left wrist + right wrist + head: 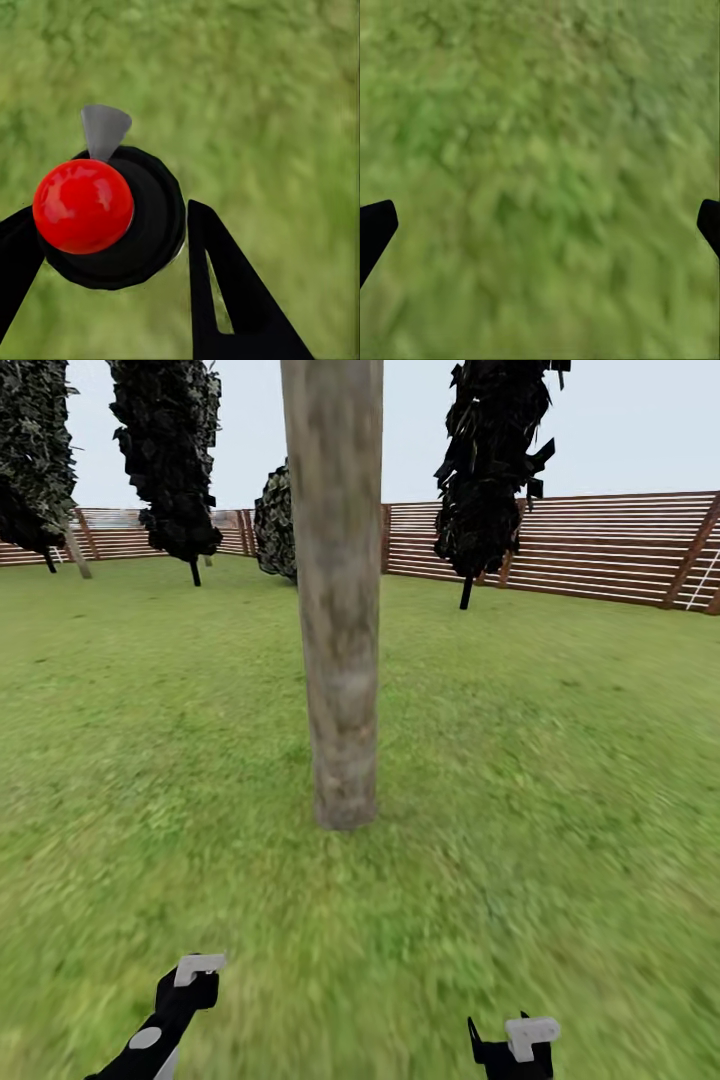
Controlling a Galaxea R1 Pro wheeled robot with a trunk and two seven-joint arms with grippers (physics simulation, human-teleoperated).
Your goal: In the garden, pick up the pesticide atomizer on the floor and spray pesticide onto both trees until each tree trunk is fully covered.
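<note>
Head: trunk (pixel 340 660) stands upright dead ahead on the lawn (pixel 560 780), long axis vertical, roughly midway between the arms; left gripper (pixel 195 972) and right gripper (pixel 515 1040) both sit low and near the robot, well short of the trunk; left looks marginally nearer.

Left wrist: round black body with red ball and grey nozzle-like wedge sits between the fingers (pixel 217 285), both touching it; I take it for the atomizer (pixel 154 225), clamped, seen end-on, so its long axis runs along the camera line; wedge points out sideways across the finger line; whether it faces the trunk, can't tell.

Right wrist: jaws spread wide, nothing between them, grass below.
</note>
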